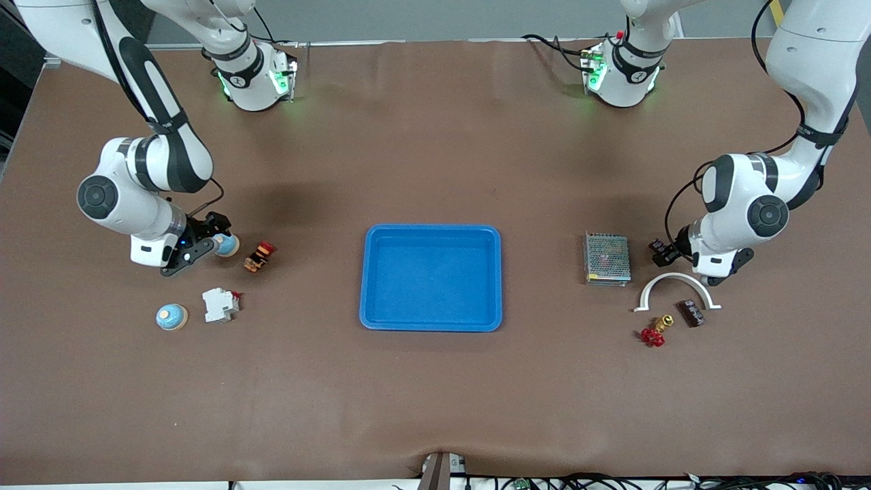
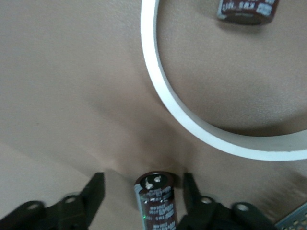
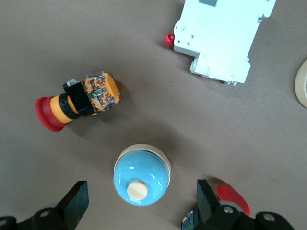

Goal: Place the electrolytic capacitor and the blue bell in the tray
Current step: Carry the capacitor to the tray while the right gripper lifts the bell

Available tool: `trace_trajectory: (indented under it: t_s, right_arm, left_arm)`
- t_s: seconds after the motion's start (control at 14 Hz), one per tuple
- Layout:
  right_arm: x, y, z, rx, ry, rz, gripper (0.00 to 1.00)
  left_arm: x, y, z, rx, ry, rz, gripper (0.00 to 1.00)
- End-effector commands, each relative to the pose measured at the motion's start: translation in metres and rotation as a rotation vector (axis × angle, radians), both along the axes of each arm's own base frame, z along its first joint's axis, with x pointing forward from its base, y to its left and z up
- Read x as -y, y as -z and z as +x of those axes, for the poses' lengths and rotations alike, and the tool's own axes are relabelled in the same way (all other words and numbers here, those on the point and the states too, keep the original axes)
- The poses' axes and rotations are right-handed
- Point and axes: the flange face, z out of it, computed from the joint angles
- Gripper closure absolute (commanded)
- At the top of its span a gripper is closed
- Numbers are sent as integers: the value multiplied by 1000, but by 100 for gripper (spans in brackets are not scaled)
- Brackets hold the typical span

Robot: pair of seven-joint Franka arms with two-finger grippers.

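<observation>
The bright-blue tray [image 1: 431,279] lies empty at the table's middle. My right gripper [image 1: 218,239] is low over a blue bell [image 1: 228,245] toward the right arm's end. In the right wrist view the bell [image 3: 141,175] sits between the open fingers [image 3: 76,196], untouched. My left gripper [image 1: 663,253] is low at the left arm's end, open around a dark electrolytic capacitor [image 2: 156,201] that lies between its fingers [image 2: 96,184], with gaps on both sides. The capacitor also shows in the front view [image 1: 657,246].
A second blue bell [image 1: 171,316], a white breaker [image 1: 220,304] and a red-capped push button [image 1: 260,256] lie near the right gripper. A mesh-covered box [image 1: 605,258], a white arc [image 1: 677,286], a second capacitor [image 1: 691,313] and a red valve handle [image 1: 652,336] lie near the left gripper.
</observation>
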Motion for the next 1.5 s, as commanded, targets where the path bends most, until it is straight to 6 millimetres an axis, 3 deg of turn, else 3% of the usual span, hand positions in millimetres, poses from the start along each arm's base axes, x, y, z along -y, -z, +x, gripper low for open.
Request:
trace_trajectory:
  t_s: [0.0,0.28,0.5,0.71,1.0,1.28,1.42]
  right_arm:
    - [3,4,-14,24,-26,3,0]
    - [2,15,-22,31,-29,3,0]
    - [3,28,-24,49,-29,3,0]
    - [3,34,-24,52,-36,5,0]
    - [3,43,-23,62,-40,6,0]
    - [3,51,-24,63,-46,7,0]
    - [3,55,-25,65,-49,7,0]
  left_arm:
    - [4,0,-3,12,5,9,100]
    - [9,-25,3,40,30,22,100]
    - [25,-69,11,93,-16,45,100]
    - [65,-103,18,120,-28,55,100]
    - [138,-146,34,158,-87,37,100]
    - [213,-164,39,190,-108,-27,100]
    - [262,-156,42,172,-142,-70,100]
